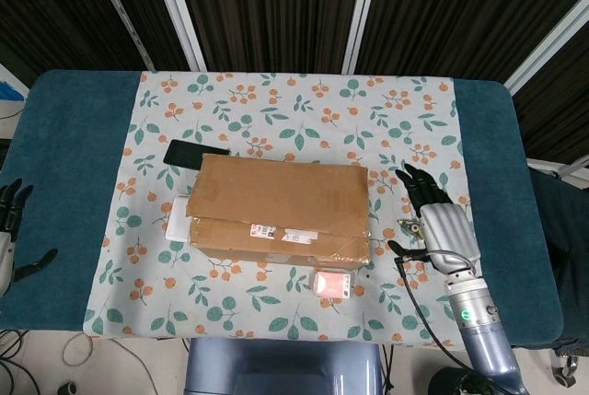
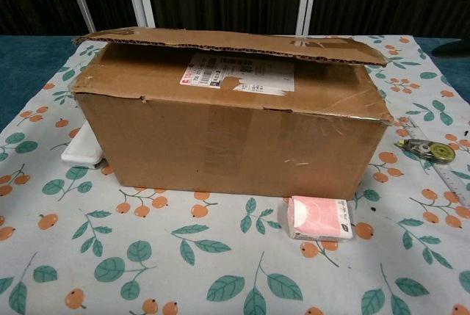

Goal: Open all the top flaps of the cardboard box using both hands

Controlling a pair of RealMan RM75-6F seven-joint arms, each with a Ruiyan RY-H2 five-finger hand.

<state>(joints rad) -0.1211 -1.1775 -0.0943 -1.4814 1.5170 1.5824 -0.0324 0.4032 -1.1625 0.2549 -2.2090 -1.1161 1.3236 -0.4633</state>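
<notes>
Fingers spread and holding nothing, the right hand [image 1: 440, 225] hovered just beside the cardboard box's [image 1: 279, 208] right end; the box lay lengthwise across the desk [image 1: 64, 137]. The left hand [image 1: 11, 229], also open-fingered, hung well apart at the far edge.

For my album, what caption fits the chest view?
Closed cardboard box on a leafy tablecloth, pink packet in front.

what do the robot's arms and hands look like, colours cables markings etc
The right hand has a ribbed silver-grey back and black fingers. Its wrist is a pale cylinder with a small green round mark, on a blue-grey forearm, and a thin black cable loops beside it. The left hand, at the frame edge, shows black fingers on a pale grey body.
</notes>
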